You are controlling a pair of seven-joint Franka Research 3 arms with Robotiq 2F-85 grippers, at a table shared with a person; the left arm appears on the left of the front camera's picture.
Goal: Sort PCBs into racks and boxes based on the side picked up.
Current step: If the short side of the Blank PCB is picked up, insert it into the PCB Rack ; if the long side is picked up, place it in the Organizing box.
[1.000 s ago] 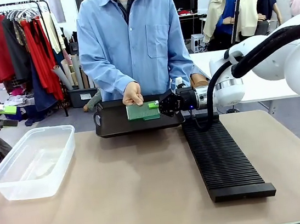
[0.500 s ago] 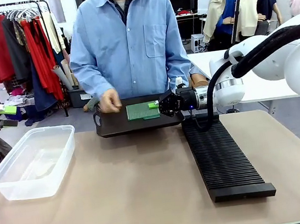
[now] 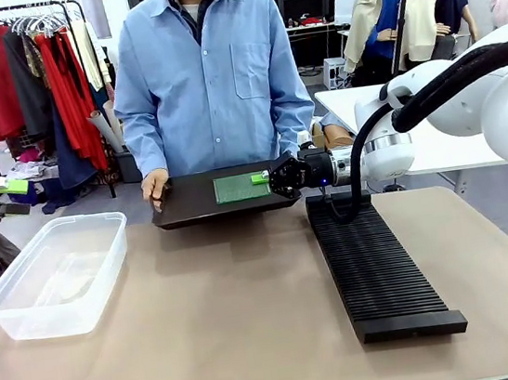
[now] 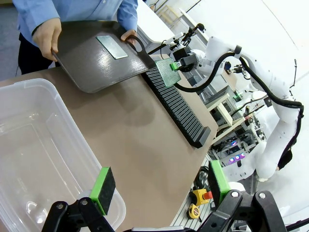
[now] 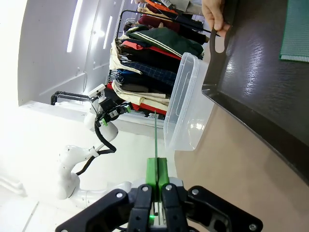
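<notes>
The right end effector (image 3: 265, 181) was clamped on a PCB (image 3: 240, 187), gripping one short end. The board lay roughly level. Its long axis ran from the fingers toward the robot's left, along the far edge of the worktop (image 3: 234, 324). It hung just above the black tray (image 3: 192, 215). In the left wrist view its upper face (image 4: 168, 73) looked pale and dotted; in the right wrist view it showed edge-on as a thin green line (image 5: 155, 140) rising from the closed pads. A second PCB (image 4: 112, 47) lay flat on the tray floor.

The left end effector (image 4: 159, 186) stood wide and held nothing, over a corner of the clear tub (image 3: 46, 320). The black rack (image 3: 377, 267) lay lengthwise on the worktop's right side, with no board seen in its slots.

A second earlier one of the person's hands pressed on the boards in the tray. Now both hands (image 4: 48, 36) gripped the tray's ends, and the tray had shifted toward the robot's left. The held PCB and the right end effector had stayed in place.
</notes>
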